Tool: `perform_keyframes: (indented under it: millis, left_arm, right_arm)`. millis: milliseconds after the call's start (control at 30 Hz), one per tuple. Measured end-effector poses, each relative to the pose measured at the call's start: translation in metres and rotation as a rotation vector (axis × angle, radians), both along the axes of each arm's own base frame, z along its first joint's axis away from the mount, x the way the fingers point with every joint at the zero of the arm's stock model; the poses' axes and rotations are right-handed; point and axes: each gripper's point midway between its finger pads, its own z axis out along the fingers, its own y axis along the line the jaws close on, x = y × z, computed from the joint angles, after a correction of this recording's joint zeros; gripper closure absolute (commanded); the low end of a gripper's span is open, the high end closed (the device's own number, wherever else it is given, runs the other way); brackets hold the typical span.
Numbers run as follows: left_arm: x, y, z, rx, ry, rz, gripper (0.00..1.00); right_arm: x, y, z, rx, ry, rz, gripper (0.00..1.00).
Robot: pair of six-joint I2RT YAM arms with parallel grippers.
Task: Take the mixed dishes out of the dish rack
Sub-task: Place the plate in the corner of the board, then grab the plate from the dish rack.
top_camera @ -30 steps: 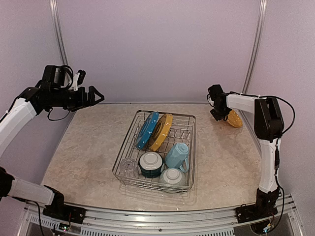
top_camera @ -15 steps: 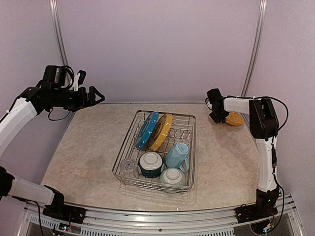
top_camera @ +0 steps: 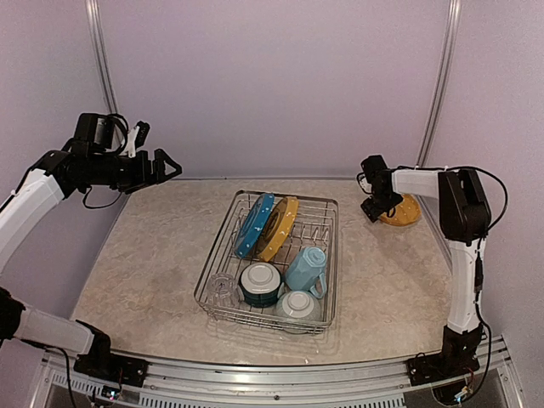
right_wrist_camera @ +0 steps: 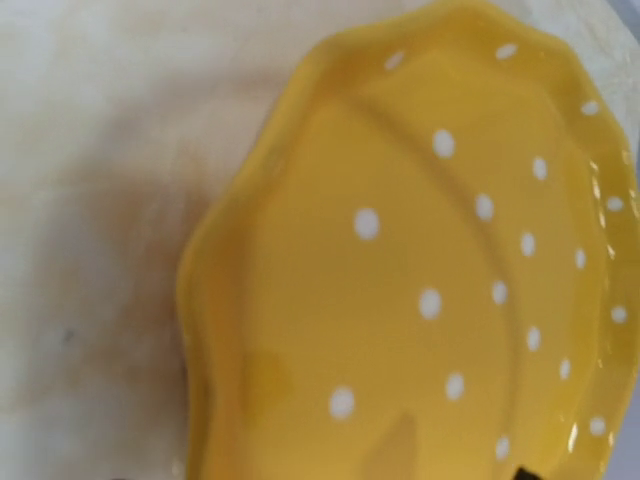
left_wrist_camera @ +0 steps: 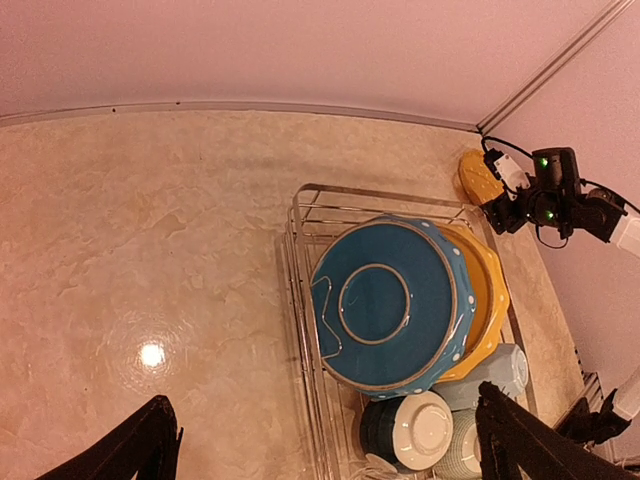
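Dish rack of silver wire (top_camera: pixel 316 228), rectangular, at centre of the top view on beige marbled counter (top_camera: pixel 153 255). In its upper half, on edge between upright prongs and leaning toward upper right: round blue plate with pale dots at the rim (top_camera: pixel 254 224) and, tight against its right side, scalloped yellow-orange plate (top_camera: pixel 279 228), largely covered by the blue one in the left wrist view. In the lower half: clear glass tumbler (top_camera: pixel 222 291) at the lower left corner, teal bowl showing white (top_camera: pixel 261 283) just right of it, light blue ribbed mug (top_camera: pixel 305 269) tilted further right, pale bowl showing white (top_camera: pixel 297 305) below the mug against the near rim. All four packed close, hemmed in by rack wires.

Second yellow-orange plate with white dots (top_camera: pixel 401 211) out of the rack, flat on the counter at right of frame, well apart from the rack. Right tool (top_camera: pixel 372 208) at that plate's left edge, low over the counter; spread, the wrist view filled by the dotted plate's face and a strip of counter at left.

Left tool (top_camera: pixel 168 164) high at upper left of the top view, well apart from the rack, spread wide and empty; dark fingertips (left_wrist_camera: pixel 140 450) at both lower corners of the wrist view, rack and plates between them far below.
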Motion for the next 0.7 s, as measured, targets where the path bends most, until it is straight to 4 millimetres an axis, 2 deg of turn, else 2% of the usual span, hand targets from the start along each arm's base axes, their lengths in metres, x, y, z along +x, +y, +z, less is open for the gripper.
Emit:
perform_keyframes:
  millis: [267,600,700]
  left_arm:
    - [0.0,0.0,0.001,-0.001,-0.001,-0.001,0.01]
    - [0.0,0.002,0.001,-0.004,0.0,0.002,0.01]
    - [0.001,0.003,0.001,-0.004,0.0,0.006,0.01]
  right_arm:
    - [-0.022,0.014,0.048,0.216,-0.098,-0.069,0.14]
    - [-0.072,0.034,0.078,0.534,-0.14,-0.174,0.0]
    - [-0.098,0.037,0.087,0.629,-0.171,-0.171,0.0]
